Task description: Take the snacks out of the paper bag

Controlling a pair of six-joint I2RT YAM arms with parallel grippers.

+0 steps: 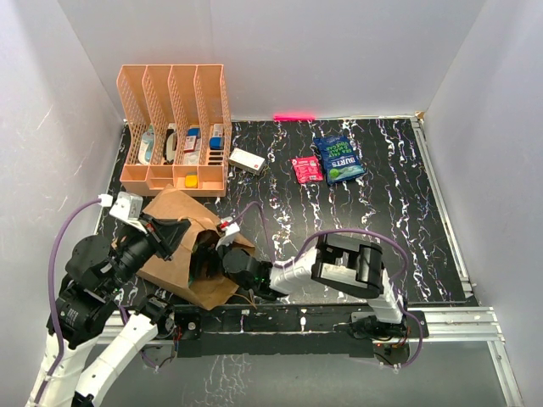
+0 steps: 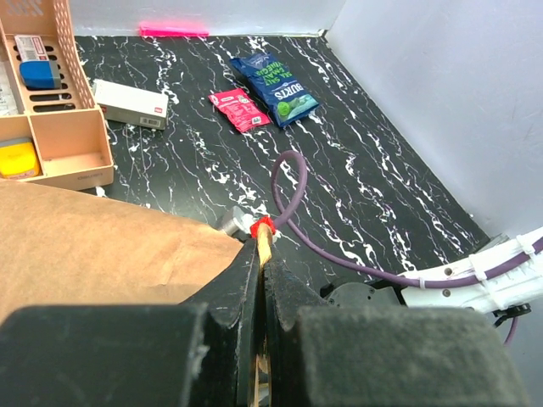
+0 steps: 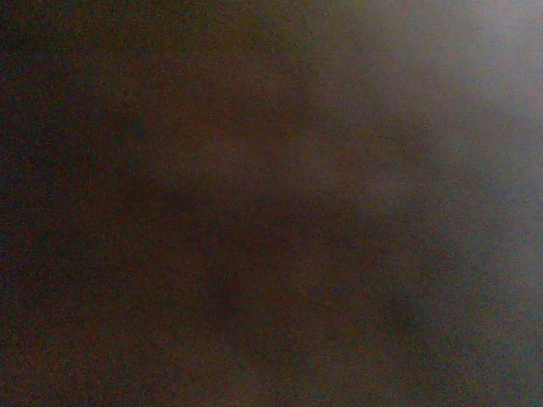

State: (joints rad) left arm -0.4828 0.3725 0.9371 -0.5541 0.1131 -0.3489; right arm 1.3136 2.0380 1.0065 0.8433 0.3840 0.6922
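Two snacks lie out on the far table (image 1: 382,212): blue bag (image 1: 340,158) and pink packet (image 1: 307,169). The paper bag (image 1: 182,259) lies at near left, left jaws clenched on its handle. Right jaws reach inside, part open; any remaining contents are hidden

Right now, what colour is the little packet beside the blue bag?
The little packet is pink-red; left wrist view shows it best.

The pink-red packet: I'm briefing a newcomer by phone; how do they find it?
On the black marbled table, right of the orange mesh rack, lies a dark blue chip bag. The small pink-red packet lies just left of it, much smaller.
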